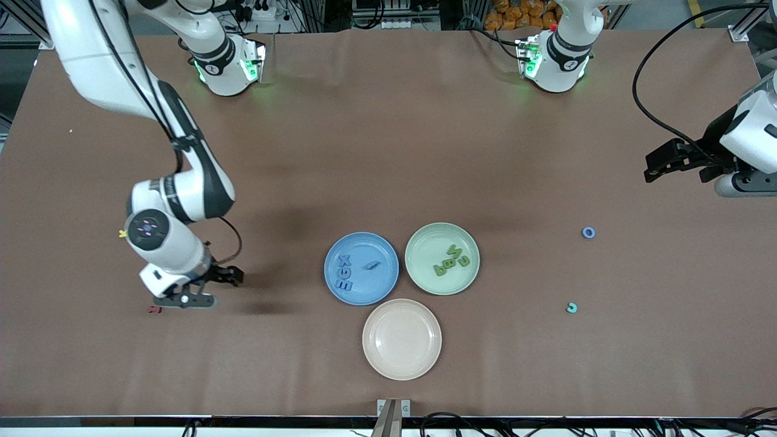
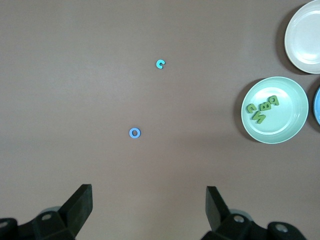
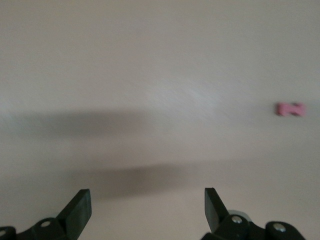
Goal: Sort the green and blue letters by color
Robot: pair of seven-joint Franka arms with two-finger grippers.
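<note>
Brown covering spreads over the worktop, where three plates cluster close together. On the blue plate lie the blue letters, an X, G and E in a row, with one more small blue piece beside them. On the green plate lie the olive green letters, bunched together. The beige plate, nearer the front camera, holds nothing. Toward the left arm's end lie a blue ring-shaped O and a teal C, well apart from the plates. The left gripper hangs with jaws open and empty over bare worktop. The right gripper sits low with jaws open and empty, just beside a small red letter; a tiny yellow letter peeks out beside its arm.
</note>
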